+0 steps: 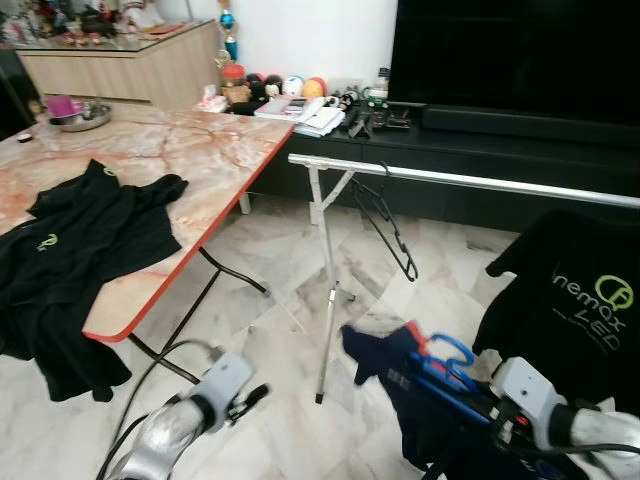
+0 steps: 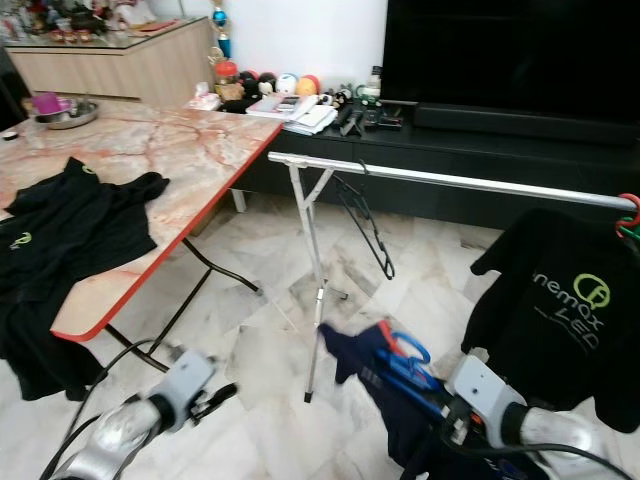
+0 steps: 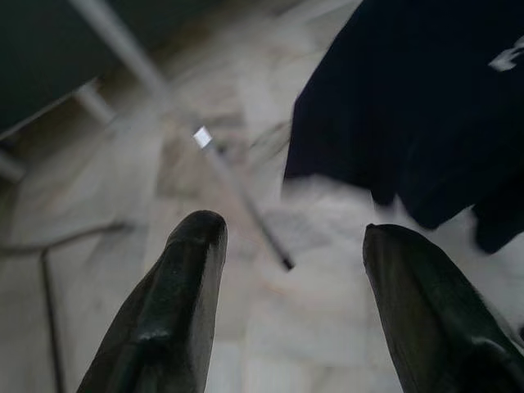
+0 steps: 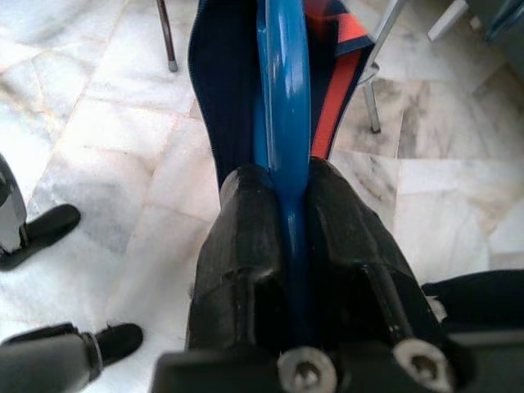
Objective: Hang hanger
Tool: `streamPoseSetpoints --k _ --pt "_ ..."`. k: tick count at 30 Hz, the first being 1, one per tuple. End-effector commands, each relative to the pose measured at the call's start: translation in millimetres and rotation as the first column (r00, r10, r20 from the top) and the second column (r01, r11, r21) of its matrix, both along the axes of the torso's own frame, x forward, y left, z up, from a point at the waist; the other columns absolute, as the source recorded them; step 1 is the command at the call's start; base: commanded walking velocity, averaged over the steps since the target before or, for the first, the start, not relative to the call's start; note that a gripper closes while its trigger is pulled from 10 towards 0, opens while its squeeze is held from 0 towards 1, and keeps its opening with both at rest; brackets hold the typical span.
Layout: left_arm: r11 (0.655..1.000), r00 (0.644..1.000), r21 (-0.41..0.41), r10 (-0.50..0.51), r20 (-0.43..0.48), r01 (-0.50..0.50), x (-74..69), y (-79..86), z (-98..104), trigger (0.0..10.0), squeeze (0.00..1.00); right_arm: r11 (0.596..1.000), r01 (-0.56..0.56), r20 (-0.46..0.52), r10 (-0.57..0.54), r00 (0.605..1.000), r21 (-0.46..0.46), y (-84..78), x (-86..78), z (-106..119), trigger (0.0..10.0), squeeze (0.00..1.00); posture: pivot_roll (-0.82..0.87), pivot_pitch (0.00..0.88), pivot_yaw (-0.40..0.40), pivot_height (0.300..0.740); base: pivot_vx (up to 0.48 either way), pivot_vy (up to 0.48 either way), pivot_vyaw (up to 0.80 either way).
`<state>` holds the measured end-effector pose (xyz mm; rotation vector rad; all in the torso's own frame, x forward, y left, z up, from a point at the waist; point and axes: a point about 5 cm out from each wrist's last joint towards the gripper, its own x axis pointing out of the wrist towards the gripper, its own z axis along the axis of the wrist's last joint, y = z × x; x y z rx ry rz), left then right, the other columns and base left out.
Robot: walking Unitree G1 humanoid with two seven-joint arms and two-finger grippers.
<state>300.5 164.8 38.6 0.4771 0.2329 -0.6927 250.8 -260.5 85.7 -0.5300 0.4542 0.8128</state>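
Right gripper (image 4: 288, 209) fingers clamped tight on the blue hanger (image 4: 283, 98), which runs straight out from between the fingertips. A dark navy garment (image 1: 400, 385) with a red-orange lining is draped on that hanger, hanging on both sides of it just beyond the fingertips. In the head views the hanger's hook (image 1: 452, 352) pokes up out of the garment, ahead of the right fingers and well below the silver rail (image 1: 470, 181).

Left gripper (image 3: 291, 246) fingers apart, nothing between them, pointing over the marble floor (image 3: 123, 196). Past the fingertips stand a leg of the rack (image 3: 246, 201) and the edge of the navy garment (image 3: 426, 106). In the head view the left gripper (image 1: 250, 400) sits low near the orange-edged table (image 1: 190, 150).

The rail runs across beyond both grippers, in front of a dark TV console (image 1: 520, 140). An empty black wire hanger (image 1: 390, 225) hangs on the rail near its left end post. A black T-shirt with a green logo (image 1: 585, 300) hangs on the rail toward its right end, just past the right gripper. More black shirts (image 1: 75, 250) lie on the table, off to the outer side of the left fingers.
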Motion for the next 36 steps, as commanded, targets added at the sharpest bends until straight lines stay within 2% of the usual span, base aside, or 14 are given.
streamPoseSetpoints --k 1,5,10,15,24,30,33,36 --pt "0.997 0.997 0.005 -0.076 -0.023 0.076 -1.7 -8.2 0.0 10.0 0.0 0.999 -0.045 0.002 0.045 0.999 -0.018 -0.9 -0.8 12.0 10.0 0.0 0.05 0.0 0.016 0.74 0.0 0.0 0.0" --pt "0.988 0.987 -0.034 -0.152 -0.047 0.151 -1.7 -19.6 3.4 10.0 0.0 0.991 -0.122 -0.043 0.12 0.992 -0.05 -5.8 -12.8 27.4 10.0 0.0 0.05 0.0 0.026 0.74 0.0 0.0 0.0" --pt "0.976 0.973 -0.035 -0.215 -0.078 0.213 -5.1 -23.8 3.1 10.0 0.0 0.99 -0.136 -0.029 0.135 0.99 -0.027 -9.0 -21.1 43.3 10.0 0.0 0.04 0.0 0.039 0.74 0.0 0.0 0.0" --pt "0.956 0.954 -0.057 -0.291 -0.075 0.287 -3.1 -37.1 9.2 10.0 0.0 0.986 -0.167 -0.048 0.166 0.985 -0.015 -15.5 -34.8 63.2 10.0 0.0 0.03 0.0 0.047 0.74 0.0 0.0 0.0" --pt "0.925 0.923 -0.039 -0.379 -0.073 0.377 -0.5 -54.6 14.3 10.0 0.0 0.969 -0.244 -0.057 0.245 0.968 0.024 -11.3 -50.9 77.7 10.0 0.0 0.01 0.0 0.07 0.74 0.0 0.0 0.0" --pt "0.901 0.901 -0.065 -0.431 -0.054 0.428 0.2 -66.6 20.7 10.0 0.0 0.955 -0.292 -0.068 0.294 0.953 0.041 -5.0 -61.5 84.7 10.0 0.0 0.0 0.0 0.09 0.74 0.0 0.0 0.0" --pt "0.898 0.896 -0.033 -0.439 -0.06 0.438 -0.5 -65.7 18.9 10.0 0.0 0.956 -0.289 -0.07 0.292 0.954 0.04 -4.7 -62.4 84.6 10.0 0.0 0.0 0.0 0.094 0.74 0.0 0.0 0.0" --pt "0.913 0.911 -0.017 -0.408 -0.064 0.408 1.7 -59.5 17.5 10.0 0.0 0.959 -0.281 -0.07 0.283 0.957 0.034 -5.1 -64.1 84.6 10.0 0.0 0.0 0.0 0.098 0.74 0.0 0.0 0.0"
